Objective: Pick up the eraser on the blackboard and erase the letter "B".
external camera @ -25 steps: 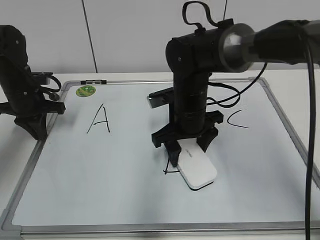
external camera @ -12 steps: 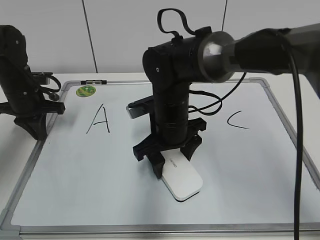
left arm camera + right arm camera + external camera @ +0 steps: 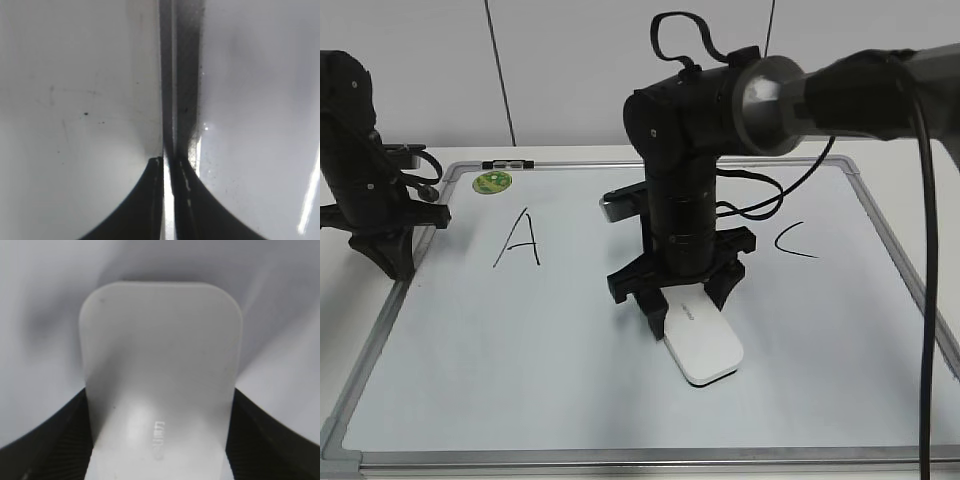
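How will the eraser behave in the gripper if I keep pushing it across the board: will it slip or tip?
The eraser looks like rigid, smooth plastic, so it could slip between the fingers under hard pushing. The right gripper clamps only one end, so the free end may pivot. It is flat and lies low on the blackboard, so tipping seems unlikely.

The exterior camera looks down slantwise across the board [image 3: 520, 340]; both wrist cameras sit close above it, facing down.

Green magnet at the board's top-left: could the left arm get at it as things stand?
Probably yes. The left hand hangs at the blackboard's left frame, the green magnet lies nearby, and nothing stands between them.
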Robot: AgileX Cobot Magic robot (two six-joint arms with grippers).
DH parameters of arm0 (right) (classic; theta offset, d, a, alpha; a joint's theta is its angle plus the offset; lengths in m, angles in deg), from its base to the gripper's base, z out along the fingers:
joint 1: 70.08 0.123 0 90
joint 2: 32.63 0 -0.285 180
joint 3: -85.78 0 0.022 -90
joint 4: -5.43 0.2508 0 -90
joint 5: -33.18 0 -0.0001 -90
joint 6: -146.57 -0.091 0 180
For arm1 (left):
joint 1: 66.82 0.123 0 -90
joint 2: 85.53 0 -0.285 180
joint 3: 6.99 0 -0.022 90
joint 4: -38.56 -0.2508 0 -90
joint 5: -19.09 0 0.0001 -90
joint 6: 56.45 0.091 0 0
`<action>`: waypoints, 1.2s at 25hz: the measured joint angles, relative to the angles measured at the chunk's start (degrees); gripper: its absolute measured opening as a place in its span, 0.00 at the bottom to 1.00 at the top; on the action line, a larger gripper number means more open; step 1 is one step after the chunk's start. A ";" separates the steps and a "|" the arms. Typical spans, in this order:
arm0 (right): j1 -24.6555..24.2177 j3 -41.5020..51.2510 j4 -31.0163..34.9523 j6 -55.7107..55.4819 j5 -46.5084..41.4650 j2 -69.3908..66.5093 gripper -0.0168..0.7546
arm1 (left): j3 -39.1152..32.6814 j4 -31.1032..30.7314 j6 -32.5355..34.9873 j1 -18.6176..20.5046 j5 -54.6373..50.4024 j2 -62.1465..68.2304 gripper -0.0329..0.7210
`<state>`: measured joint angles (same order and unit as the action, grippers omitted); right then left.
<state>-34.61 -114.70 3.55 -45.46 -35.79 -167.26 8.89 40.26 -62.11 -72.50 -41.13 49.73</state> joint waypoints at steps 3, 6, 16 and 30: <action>-2.00 -0.11 -1.79 -0.80 -0.10 0.00 0.71 | 0.00 -0.11 0.00 0.00 0.00 0.00 0.07; -5.18 -0.18 -3.88 -1.34 -0.11 0.00 0.71 | 0.00 -0.20 0.00 0.00 0.00 0.00 0.07; -9.62 -0.20 -5.78 -1.61 -0.21 0.48 0.71 | 0.00 -0.23 0.00 0.00 0.00 0.00 0.07; -13.66 1.35 -6.13 0.05 -0.60 11.35 0.71 | 0.00 -0.45 0.00 0.00 0.00 0.00 0.07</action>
<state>-48.27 -113.35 -2.58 -45.40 -36.39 -155.91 8.89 39.81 -62.11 -72.50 -41.13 49.73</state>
